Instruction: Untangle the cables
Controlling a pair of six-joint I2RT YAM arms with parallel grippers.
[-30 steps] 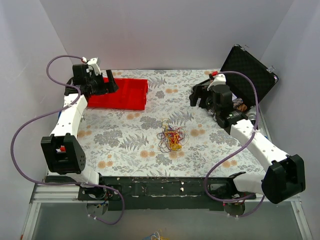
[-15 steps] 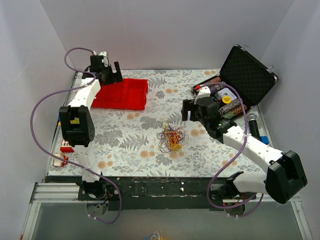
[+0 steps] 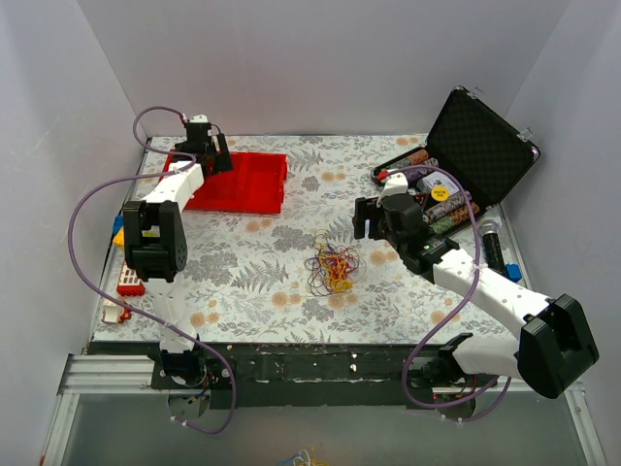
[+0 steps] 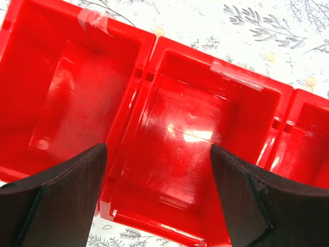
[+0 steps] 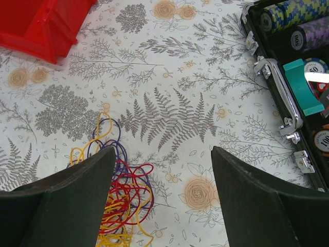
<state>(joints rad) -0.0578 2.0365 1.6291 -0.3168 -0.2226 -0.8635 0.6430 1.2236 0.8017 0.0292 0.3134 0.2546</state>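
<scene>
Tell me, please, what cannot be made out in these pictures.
- Cables: top view, too small to trace which wire crosses which; right wrist view, lower part cut off by the frame edge and a gripper finger.
- Red bin: left wrist view, ends cut off.
- Case: top view, contents partly behind the right arm.

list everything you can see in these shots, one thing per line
cables: one tangled bundle, yellow, red and purple, table centre
bin: one, red, several compartments, far left; those seen from the left wrist are empty
case: one, black, open, far right
poker chip stacks: several, mixed colours, inside the case
tablecloth: one, white with grey ferns and orange flowers, covering the table
small items: two, red and white, left edge, too small to name
left fingers: two, black, apart, over the bin
right fingers: two, black, apart, over the cloth just beyond the cables
</scene>
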